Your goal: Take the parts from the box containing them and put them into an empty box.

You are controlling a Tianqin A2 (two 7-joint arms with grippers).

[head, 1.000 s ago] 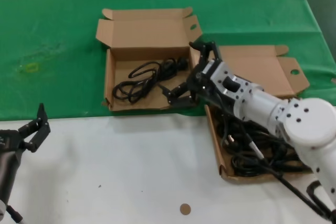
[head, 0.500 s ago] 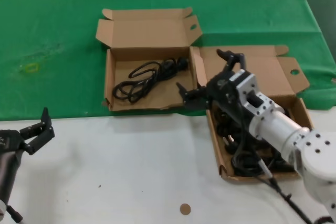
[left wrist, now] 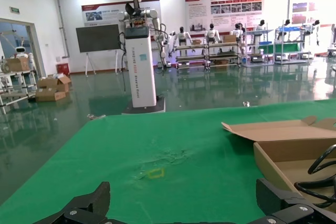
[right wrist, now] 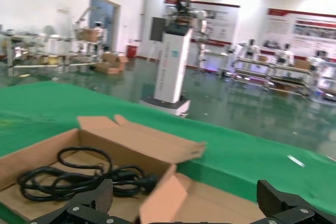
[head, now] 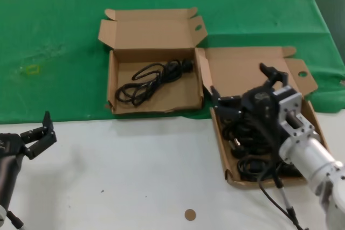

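Observation:
The wider brown box [head: 220,143] at the right holds a pile of black power cords [head: 253,149]. The squarer brown box [head: 112,82] to its left holds one looped black cord [head: 148,81]. My right gripper [head: 241,84] is open and empty, hovering over the far left part of the wider box, above the cords. In the right wrist view my right gripper [right wrist: 184,192] faces the squarer box [right wrist: 37,153] and its cord [right wrist: 79,174]. My left gripper [head: 46,133] is open and empty, parked at the near left over the white table.
A green cloth [head: 54,36] covers the far half of the table, and the near half is white [head: 135,165]. Both lids stand open toward the far side. A small brown disc [head: 190,214] lies near the front edge. The left wrist view shows the squarer box's corner [left wrist: 294,148].
My right gripper has moved right, from the squarer box's near right corner to above the wider box, open and empty throughout. The left arm has barely moved.

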